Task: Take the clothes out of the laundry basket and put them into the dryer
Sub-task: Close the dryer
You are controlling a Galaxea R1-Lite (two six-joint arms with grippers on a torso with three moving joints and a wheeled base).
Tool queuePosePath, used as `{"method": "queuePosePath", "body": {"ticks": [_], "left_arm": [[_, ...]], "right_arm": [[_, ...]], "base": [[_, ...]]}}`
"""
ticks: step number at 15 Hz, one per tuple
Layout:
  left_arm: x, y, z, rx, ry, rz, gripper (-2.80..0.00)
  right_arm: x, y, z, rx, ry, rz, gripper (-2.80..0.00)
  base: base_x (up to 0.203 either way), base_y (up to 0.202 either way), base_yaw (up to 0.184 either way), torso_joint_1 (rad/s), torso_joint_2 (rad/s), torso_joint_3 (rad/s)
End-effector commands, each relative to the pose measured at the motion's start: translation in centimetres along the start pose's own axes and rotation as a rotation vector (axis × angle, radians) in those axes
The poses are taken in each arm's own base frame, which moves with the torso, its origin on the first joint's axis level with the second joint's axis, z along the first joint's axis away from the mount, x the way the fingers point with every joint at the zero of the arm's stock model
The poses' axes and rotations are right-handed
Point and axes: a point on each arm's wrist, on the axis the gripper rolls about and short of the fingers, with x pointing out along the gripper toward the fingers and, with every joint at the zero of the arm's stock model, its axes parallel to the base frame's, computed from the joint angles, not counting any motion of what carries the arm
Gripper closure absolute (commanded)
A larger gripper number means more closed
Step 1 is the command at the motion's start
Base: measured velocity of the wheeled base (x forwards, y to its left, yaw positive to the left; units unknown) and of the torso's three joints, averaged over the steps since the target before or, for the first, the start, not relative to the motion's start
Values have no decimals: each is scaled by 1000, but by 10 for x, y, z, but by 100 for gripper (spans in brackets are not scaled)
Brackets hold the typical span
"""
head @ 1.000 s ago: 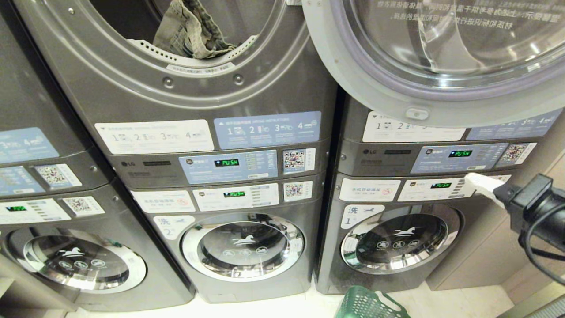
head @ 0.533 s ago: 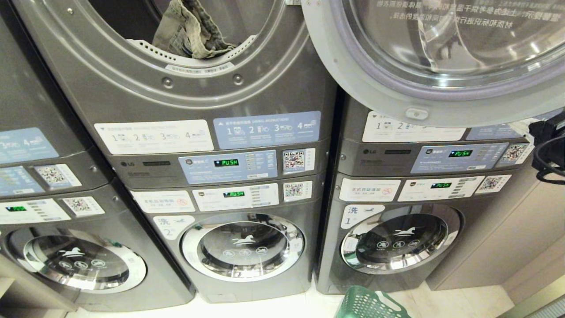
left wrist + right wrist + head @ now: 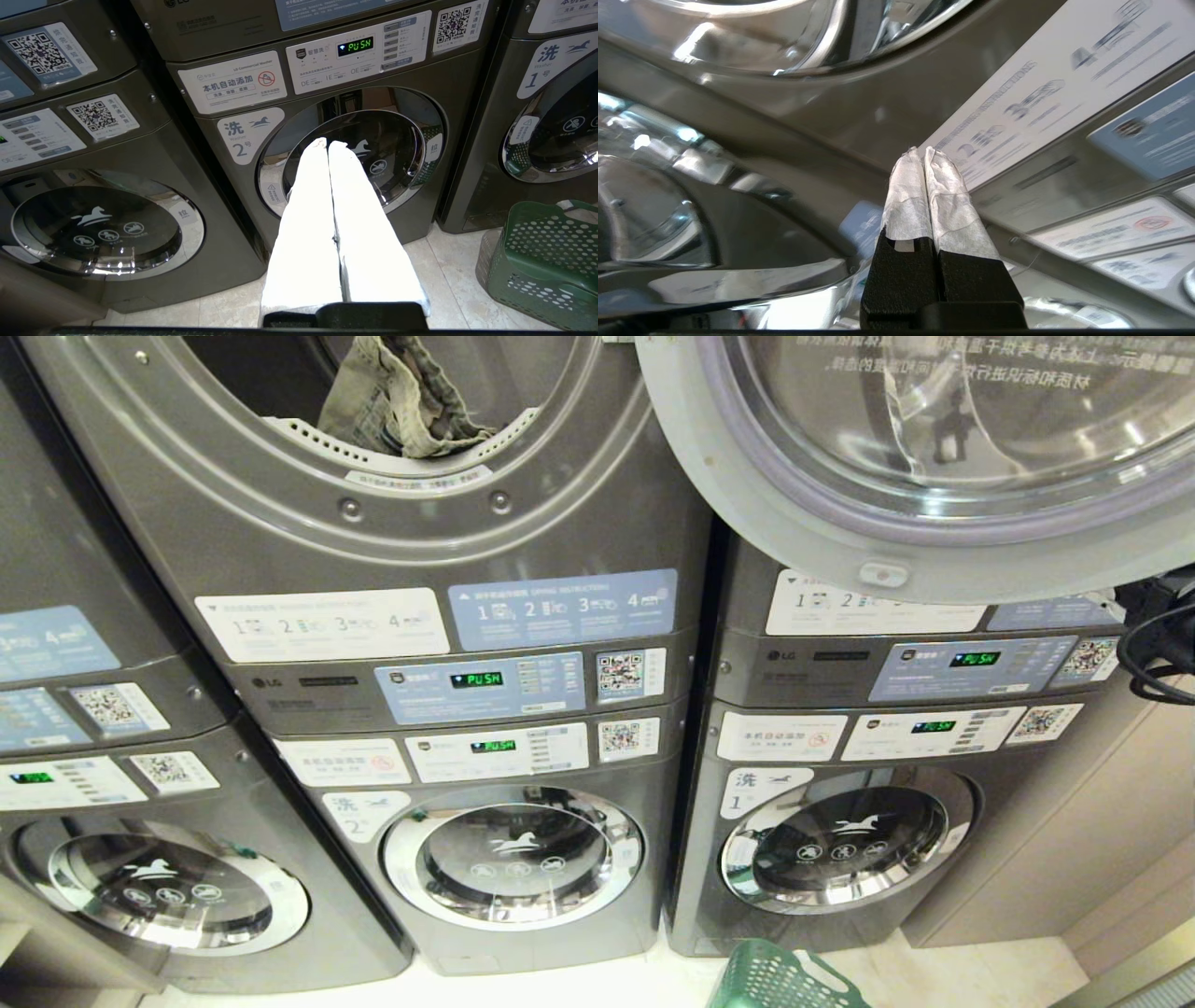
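I log: clothes (image 3: 401,401) draped over the dryer (image 3: 373,532) opening's lip, upper left of frame. Right gripper (image 3: 921,151) pressed closed, empty, under the open door (image 3: 896,523), far right. Left gripper (image 3: 328,143) closed, empty, low.

Grey stack marked 1 (image 3: 840,747) beside beige cabinet (image 3: 1074,840).
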Motion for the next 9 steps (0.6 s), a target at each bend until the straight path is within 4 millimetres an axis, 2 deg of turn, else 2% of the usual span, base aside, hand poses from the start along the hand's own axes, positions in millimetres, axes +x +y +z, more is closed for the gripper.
{"method": "queuePosePath", "body": {"ticks": [1, 3, 5, 9], "left_arm": [[0, 0, 0, 1, 0, -1, 0], [0, 0, 0, 1, 0, -1, 0], [0, 0, 0, 1, 0, -1, 0], [0, 0, 0, 1, 0, 0, 0]], "right_arm": [[-6, 23, 2, -18, 3, 83, 0], [-11, 40, 1, -5, 23, 141, 0], [-11, 46, -2, -10, 35, 163, 0], [-21, 67, -27, 5, 131, 220, 0]], "base": [[0, 0, 0, 0, 0, 0], [0, 0, 0, 0, 0, 0], [0, 0, 0, 0, 0, 0], [0, 0, 0, 0, 0, 0]]}}
